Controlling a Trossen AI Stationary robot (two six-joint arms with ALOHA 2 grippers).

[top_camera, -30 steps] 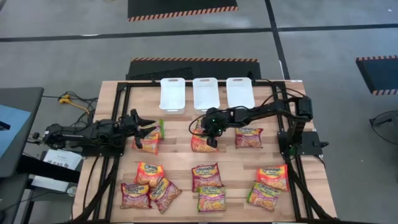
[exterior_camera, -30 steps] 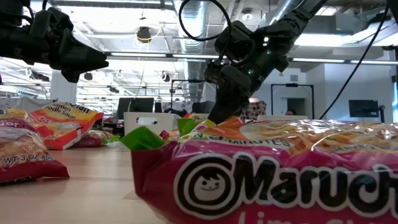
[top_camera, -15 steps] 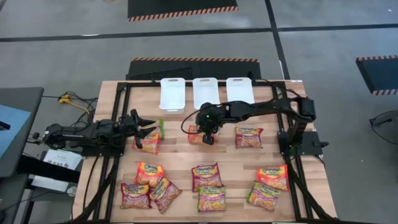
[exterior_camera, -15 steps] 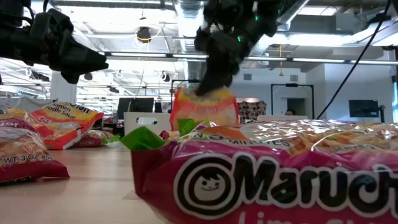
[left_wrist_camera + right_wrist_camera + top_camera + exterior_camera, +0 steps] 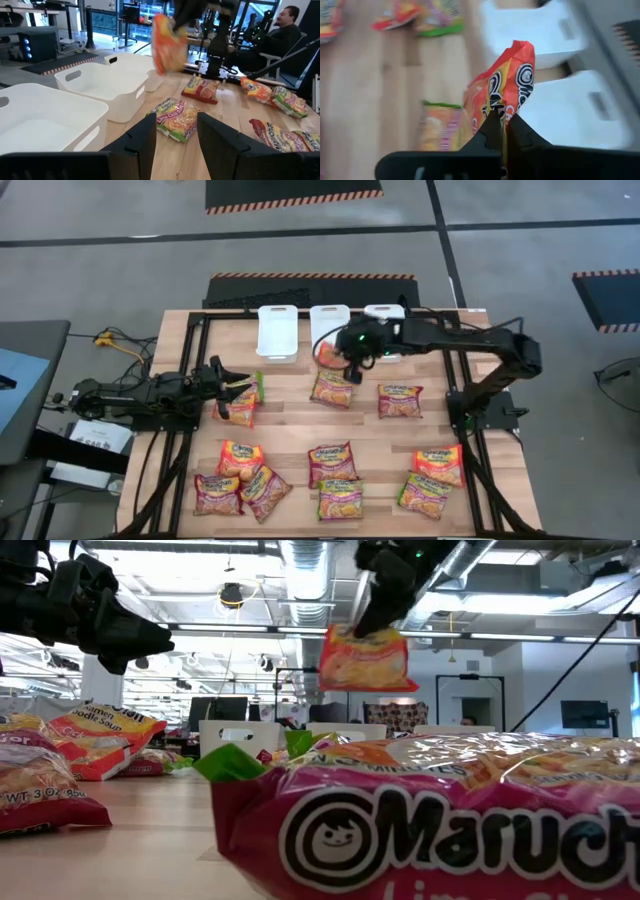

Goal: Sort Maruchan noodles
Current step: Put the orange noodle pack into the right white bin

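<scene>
Light: bright, even, from ceiling strip lights (image 5: 250,630) at 12 o'clock, low view | Shadows: soft, faint on table (image 5: 290,430) | Glare: sheen on nearest packet (image 5: 450,830), in focus | Blur: right wrist view smeared, bins (image 5: 580,110) streaked | High view: sharp

In the low view, the nearest noodle packet (image 5: 430,830) shows "Maruch" in big white letters, "MINUTES" above it and "Lime" at the bottom edge. A packet at the left (image 5: 40,802) reads "WT 3 OZ". In the left wrist view, a packet on the table (image 5: 176,118) reads "Lime Chili".
</scene>
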